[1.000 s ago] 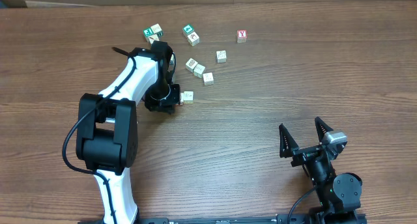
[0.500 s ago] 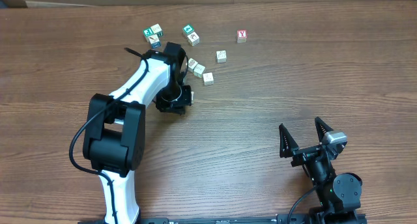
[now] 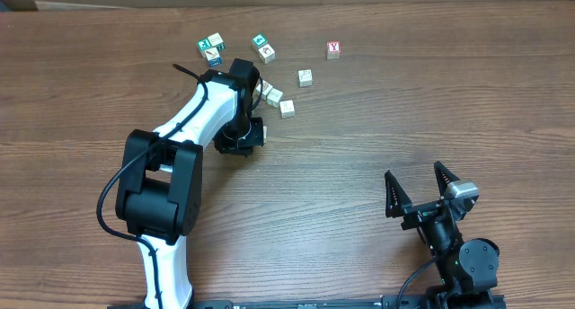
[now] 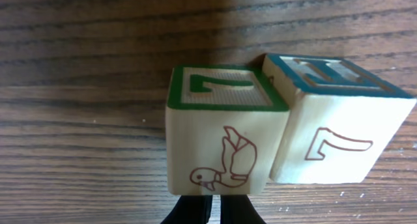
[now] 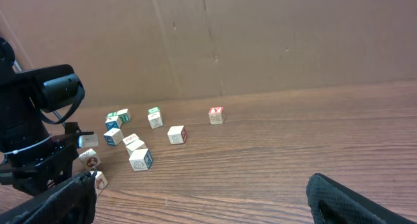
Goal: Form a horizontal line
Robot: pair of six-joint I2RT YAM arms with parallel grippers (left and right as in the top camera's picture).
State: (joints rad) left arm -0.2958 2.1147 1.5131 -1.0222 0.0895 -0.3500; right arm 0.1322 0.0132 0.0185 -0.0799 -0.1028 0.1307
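Note:
My left gripper [image 3: 244,138] is shut; in the left wrist view its fingertips [image 4: 212,212] press against a pale cube with a green top and a duck print [image 4: 221,139]. That cube touches a pale cube with a teal top [image 4: 332,129] on its right side. In the overhead view both are mostly hidden under the left arm. Three pale cubes [image 3: 274,97] lie in a slanted row just beyond the gripper. Another pale cube [image 3: 305,77] lies apart. My right gripper [image 3: 419,189] is open and empty at the near right, far from the cubes; the right wrist view shows its jaws [image 5: 208,208].
A cube with a red "Y" [image 3: 333,48] sits at the far right of the group. Teal- and green-faced cubes [image 3: 212,48] and two more [image 3: 263,48] lie at the back. A cardboard wall [image 5: 260,42] stands behind the table.
My left gripper has moved right and slightly away from me, while the cubes have stayed in place. In the last half second it barely moved. The right arm is still.

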